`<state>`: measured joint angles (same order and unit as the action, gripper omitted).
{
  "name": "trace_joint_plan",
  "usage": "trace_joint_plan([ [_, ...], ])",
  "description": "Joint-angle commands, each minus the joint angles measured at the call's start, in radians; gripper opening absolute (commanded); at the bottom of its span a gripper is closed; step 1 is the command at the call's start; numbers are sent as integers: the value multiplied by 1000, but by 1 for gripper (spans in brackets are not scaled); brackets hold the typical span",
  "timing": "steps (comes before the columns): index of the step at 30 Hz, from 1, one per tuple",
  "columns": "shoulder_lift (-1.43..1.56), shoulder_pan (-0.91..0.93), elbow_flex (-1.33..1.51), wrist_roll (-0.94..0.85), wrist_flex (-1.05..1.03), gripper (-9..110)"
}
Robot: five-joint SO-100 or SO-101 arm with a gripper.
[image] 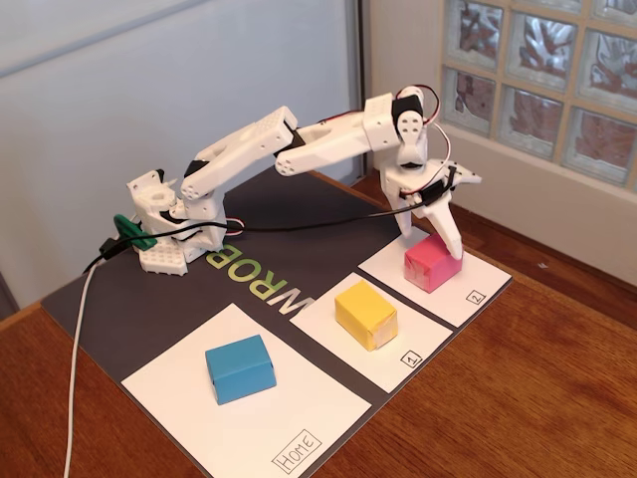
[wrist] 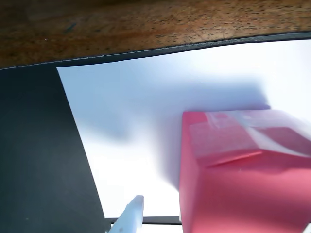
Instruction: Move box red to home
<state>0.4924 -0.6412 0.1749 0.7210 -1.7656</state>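
Here the wooden counter (image: 557,398) carries a dark mat (image: 129,299) with three white sheets. The largest sheet (image: 299,418), marked "Home", holds a blue block (image: 240,368); the sheet marked 1 (image: 398,339) holds a yellow block (image: 365,314). The white arm (image: 299,144) reaches to the sheet marked 2 (image: 468,284), where the red box (image: 432,263) sits. The jaws (image: 438,239) are spread around the box, one finger (wrist: 129,216) standing clear of its side in the wrist view.
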Motion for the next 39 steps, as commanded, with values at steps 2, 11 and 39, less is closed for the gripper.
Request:
trace_joint_plan([
  [2,-12,8,-72,2,-164,50],
  [11,-55,37,-114,-15,-120,50],
  [39,-100,35,-114,-9,57,47],
])
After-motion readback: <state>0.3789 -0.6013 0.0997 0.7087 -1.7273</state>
